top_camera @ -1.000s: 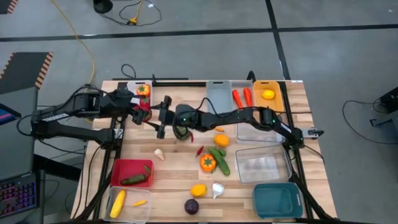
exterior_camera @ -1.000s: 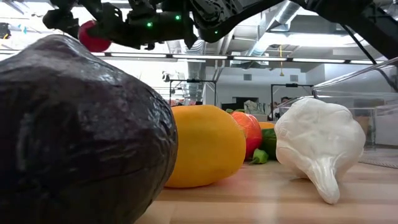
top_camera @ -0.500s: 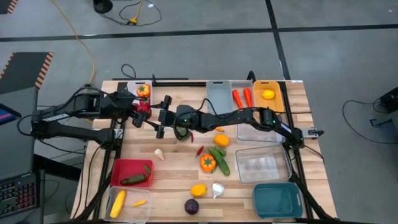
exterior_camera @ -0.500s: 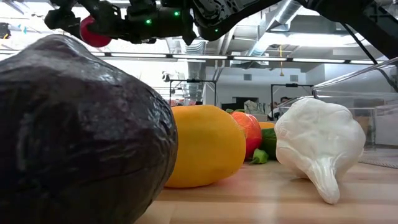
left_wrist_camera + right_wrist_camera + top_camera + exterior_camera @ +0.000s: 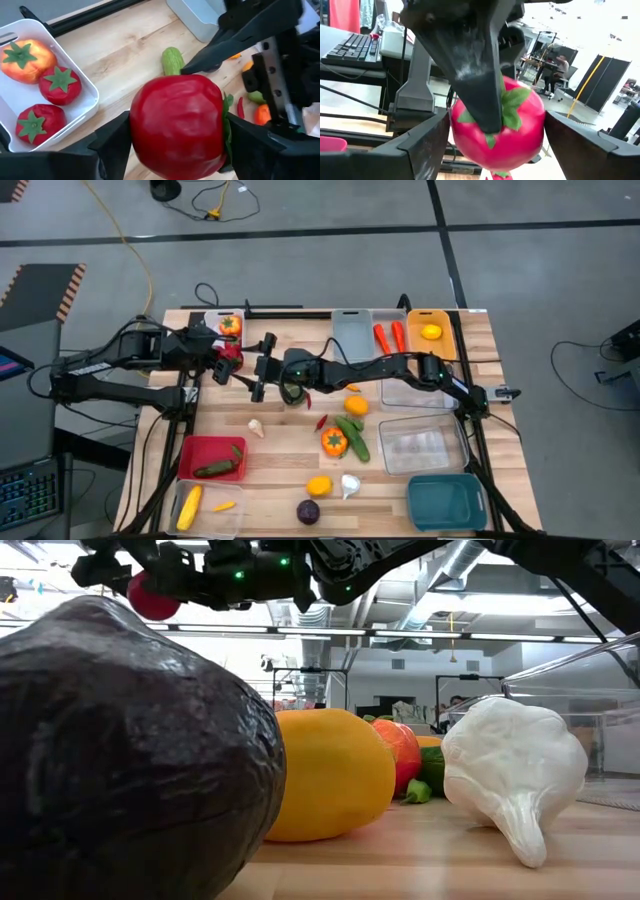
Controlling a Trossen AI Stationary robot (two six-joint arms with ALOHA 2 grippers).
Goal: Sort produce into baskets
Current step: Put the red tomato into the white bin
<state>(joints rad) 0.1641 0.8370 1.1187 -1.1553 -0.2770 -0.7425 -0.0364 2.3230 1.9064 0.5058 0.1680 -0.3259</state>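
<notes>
tomato mid-handover above the worktop

left gripper (image 5: pixel 222 362) fingers clamp a red tomato (image 5: pixel 177 125) held in the air beside the white basket (image 5: pixel 90 95) of tomatoes; right gripper (image 5: pixel 258 367) fingers stand open around it. risk — if the left lets go off-centre, the glossy round tomato, green calyx on one side, could drop outside the basket.

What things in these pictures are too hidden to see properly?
- Low view: the purple round fills the near side and hides the table behind it.
- Right wrist view: the left gripper's finger covers the middle of the red tomato.
- High view: the arms hide which fingers grip the tomato.
</notes>
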